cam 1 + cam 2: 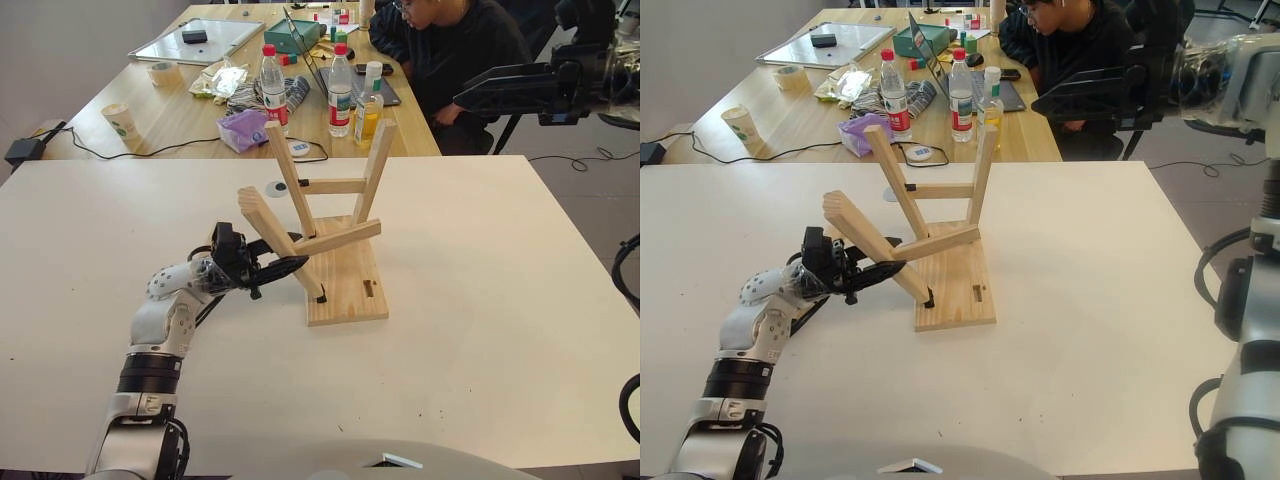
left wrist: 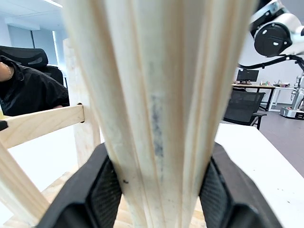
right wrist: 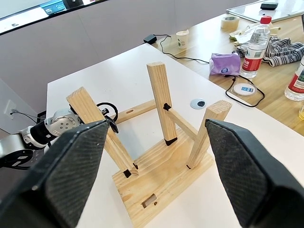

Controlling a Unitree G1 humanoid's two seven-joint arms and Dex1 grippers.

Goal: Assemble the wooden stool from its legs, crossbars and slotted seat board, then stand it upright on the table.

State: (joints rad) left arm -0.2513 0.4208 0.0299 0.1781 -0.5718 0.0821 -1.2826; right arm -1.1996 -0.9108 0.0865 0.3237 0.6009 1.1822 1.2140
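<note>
The slotted seat board (image 1: 350,290) lies flat on the white table (image 1: 500,300). At its far end two legs (image 1: 290,180) (image 1: 373,170) stand up, joined by a crossbar (image 1: 335,186). A third leg (image 1: 272,232) leans left out of the near left slot. Another crossbar (image 1: 340,238) runs from it towards the right. My left gripper (image 1: 285,268) is shut on this tilted leg, its pads (image 2: 95,190) pressed to both sides. The near right slot (image 1: 369,288) holds nothing. My right gripper (image 1: 500,90) hangs high above the far right, open, with its pads (image 3: 71,171) wide apart.
Behind the white table is a wooden table (image 1: 170,115) with bottles (image 1: 340,90), a laptop, a paper cup (image 1: 122,122), tape and a purple pack (image 1: 243,128). A person sits at it. A small round disc (image 1: 276,188) lies near the stool.
</note>
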